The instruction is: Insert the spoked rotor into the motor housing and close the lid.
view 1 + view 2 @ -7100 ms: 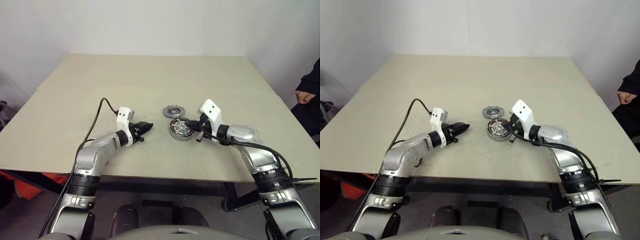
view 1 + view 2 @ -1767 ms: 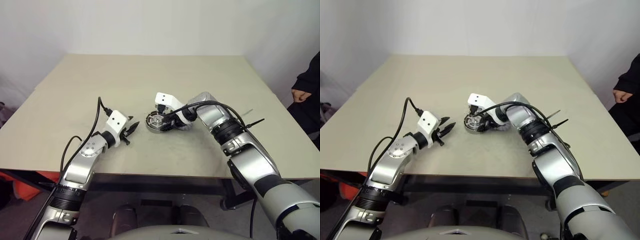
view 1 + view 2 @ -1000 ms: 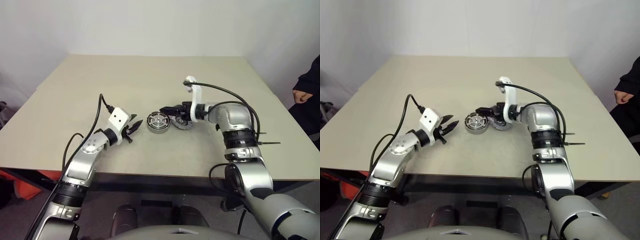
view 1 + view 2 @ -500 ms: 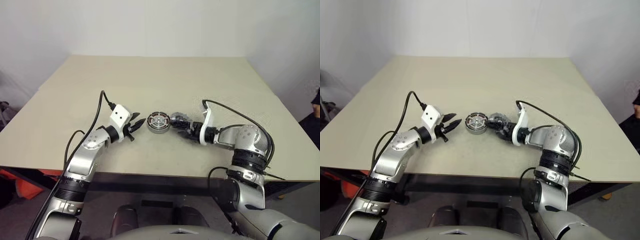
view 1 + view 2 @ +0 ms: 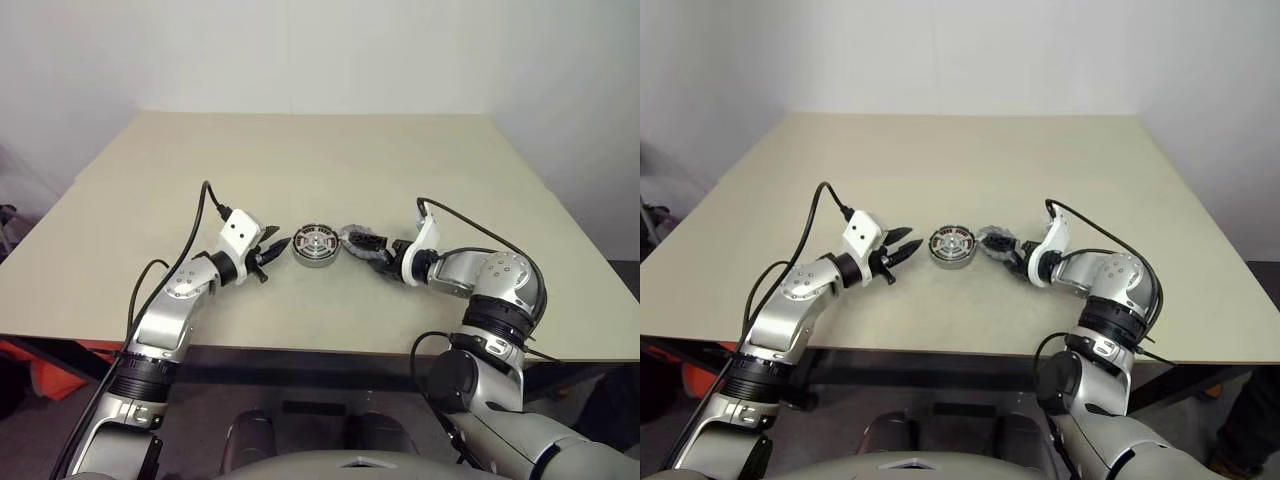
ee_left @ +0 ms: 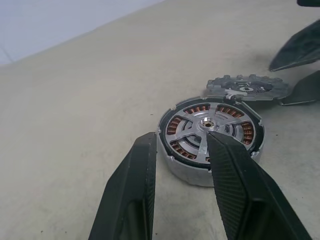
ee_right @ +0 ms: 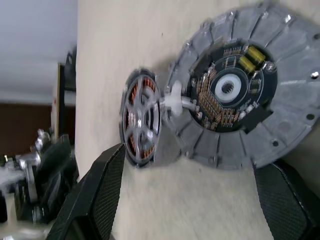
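The motor housing sits on the table a little left of its middle, a silver ring with copper windings. The spoked rotor is seated inside it. The lid, a grey disc with its circuit-board face toward my right gripper, sits tilted just right of the housing. My right gripper comes in low from the right, open wide, with its fingertips at the lid's near edge and not closed on it. My left gripper hovers just left of the housing, pointing at it, open and empty.
The beige table stretches bare behind the parts to a white wall. A black cable loops off my left wrist. Another cable arcs over my right forearm.
My right arm has turned its gripper, which now reaches the lid low from the right. The left gripper, housing and lid have moved.
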Robot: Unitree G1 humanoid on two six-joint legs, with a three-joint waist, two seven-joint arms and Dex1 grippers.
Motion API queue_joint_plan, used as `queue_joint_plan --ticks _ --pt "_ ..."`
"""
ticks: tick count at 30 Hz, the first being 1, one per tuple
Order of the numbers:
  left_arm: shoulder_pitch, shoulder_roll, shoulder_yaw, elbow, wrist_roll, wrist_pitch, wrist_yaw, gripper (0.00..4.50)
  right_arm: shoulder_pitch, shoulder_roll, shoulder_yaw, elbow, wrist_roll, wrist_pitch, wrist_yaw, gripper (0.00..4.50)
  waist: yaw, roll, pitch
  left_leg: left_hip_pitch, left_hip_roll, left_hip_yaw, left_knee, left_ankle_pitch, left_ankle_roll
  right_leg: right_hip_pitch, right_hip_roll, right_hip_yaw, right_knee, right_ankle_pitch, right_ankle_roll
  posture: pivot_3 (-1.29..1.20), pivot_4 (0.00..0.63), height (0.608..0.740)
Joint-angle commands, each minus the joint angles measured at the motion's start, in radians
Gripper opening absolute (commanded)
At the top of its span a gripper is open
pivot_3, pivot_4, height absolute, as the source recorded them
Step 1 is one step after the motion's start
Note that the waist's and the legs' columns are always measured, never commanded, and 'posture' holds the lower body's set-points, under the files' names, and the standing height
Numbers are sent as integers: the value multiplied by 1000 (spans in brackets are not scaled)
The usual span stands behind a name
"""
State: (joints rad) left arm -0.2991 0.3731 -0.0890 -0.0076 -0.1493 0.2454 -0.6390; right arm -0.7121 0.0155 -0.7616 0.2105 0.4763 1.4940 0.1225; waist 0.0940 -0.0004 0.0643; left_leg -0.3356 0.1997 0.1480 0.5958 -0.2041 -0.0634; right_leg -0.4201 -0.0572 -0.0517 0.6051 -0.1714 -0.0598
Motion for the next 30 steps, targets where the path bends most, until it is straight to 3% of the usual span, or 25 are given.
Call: queue_joint_plan --ticks 1,6,10,12,13,14,15,16,18,20,21,30 --pt "-13 19 4 -31 9 -14 -4 1669 -28 17 -48 56 -13 -124 -88 4479 -1 0 0 2 0 0 0 0 0 1 0 0 0 0 0 0 0 740" --pt "-7 26 0 -42 12 -11 -4 1669 -37 51 -50 112 20 -261 -140 4479 -7 7 0 5 6 -1 -1 0 1 11 -1 -17 -20 0 1 0 0 740" --pt "-5 30 1 -47 13 -10 -6 1669 -41 66 -18 149 50 -336 -150 4479 -24 19 6 11 12 -6 -2 -1 3 30 -14 -56 -45 0 1 0 0 740" --pt "-4 33 2 -50 14 -8 -6 1669 -56 72 9 184 61 -381 -147 4479 -24 29 13 19 27 -10 -3 -4 7 50 -22 -85 -61 0 1 0 0 740" --pt "-3 34 2 -51 14 -7 -5 1669 -62 73 21 198 67 -403 -142 4479 -17 21 12 19 31 -10 -6 -5 8 52 -25 -82 -41 -6 6 0 0 740" --pt "-3 35 1 -52 13 -6 -4 1669 -71 75 27 214 77 -419 -136 4479 -1 -5 9 21 31 7 -4 -5 8 52 -35 -58 35 -44 14 0 0 740" --pt "-3 36 1 -53 13 -5 -4 1669 -78 75 34 227 84 -433 -130 4479 6 -9 9 28 29 32 1 -4 7 48 -33 -12 82 -91 13 0 0 740" --pt "-1 36 1 -55 14 -5 -2 1669 -87 77 40 242 94 -454 -120 4479 21 -2 6 36 15 29 4 -8 1 33 -33 -10 87 -98 8 0 0 740" --pt "5 35 -2 -60 18 -6 0 1669 -101 79 53 267 110 -487 -102 4479 36 5 2 15 -6 -2 -13 -15 -6 18 -31 -9 81 -99 7 0 0 740" --pt "10 34 -5 -64 20 -5 4 1669 -115 79 69 288 127 -508 -83 4479 31 6 1 5 2 -4 -27 22 -21 10 -15 -10 70 -89 4 0 0 740" --pt "12 34 -6 -67 21 -4 6 1669 -120 78 78 295 133 -515 -73 4479 29 6 1 0 5 -3 -22 29 -21 9 -12 -11 70 -80 -3 0 0 740" --pt "33 30 -7 -79 23 -2 19 1669 -126 81 168 213 229 -517 48 4479 25 6 1 -16 7 -2 -22 21 -9 3 -10 -14 53 -71 -10 0 0 740"
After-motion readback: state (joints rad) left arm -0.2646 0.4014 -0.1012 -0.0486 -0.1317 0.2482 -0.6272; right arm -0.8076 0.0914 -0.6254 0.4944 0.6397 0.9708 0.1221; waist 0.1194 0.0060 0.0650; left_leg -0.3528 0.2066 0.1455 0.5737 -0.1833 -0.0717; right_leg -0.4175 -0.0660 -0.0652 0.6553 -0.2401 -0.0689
